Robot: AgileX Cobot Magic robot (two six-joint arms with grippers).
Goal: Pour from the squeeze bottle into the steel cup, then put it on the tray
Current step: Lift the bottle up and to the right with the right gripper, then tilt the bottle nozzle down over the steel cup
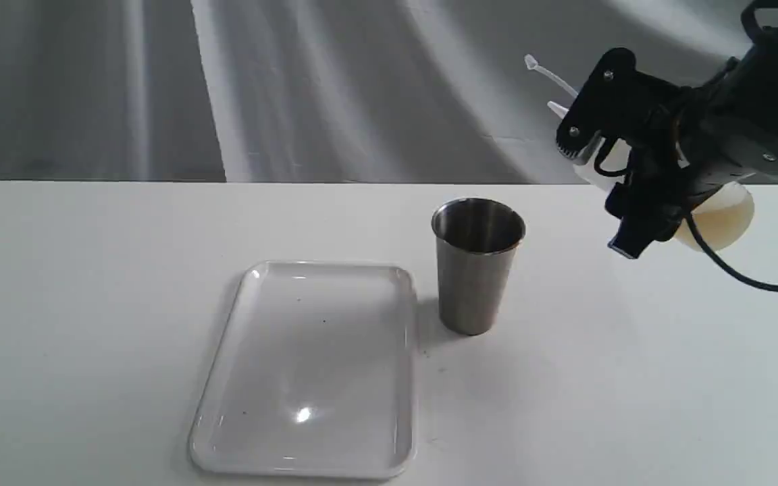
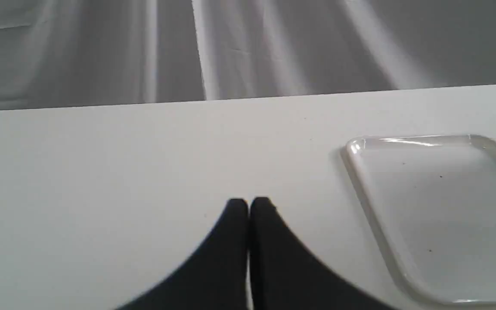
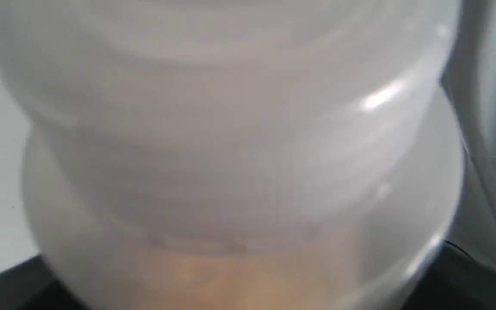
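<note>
Presently, right gripper [image 1: 615, 179] is clamped across the squeeze bottle [image 1: 716, 216], holding it well clear of the table [image 1: 92, 304]. Bottle is tilted. Its nozzle slants up and away from the fingers toward the left arm's side, with the tethered tip cap standing off above it. The base juts out behind the fingers, amber liquid pooled there. Right wrist view is filled by the blurred bottle body [image 3: 239, 150], amber showing at one edge.

Steel cup [image 1: 473, 277] is upright on the table, below the right gripper and off to its nozzle side. Tray [image 1: 328, 264] lies flat beyond the cup from that gripper, just beside the cup.

Left gripper [image 2: 248, 206] has fingertips pressed together, grasping nothing, well up over bare table. The tray's corner [image 2: 403, 140] sits ahead of it toward the right arm's side, apart from the fingers.
</note>
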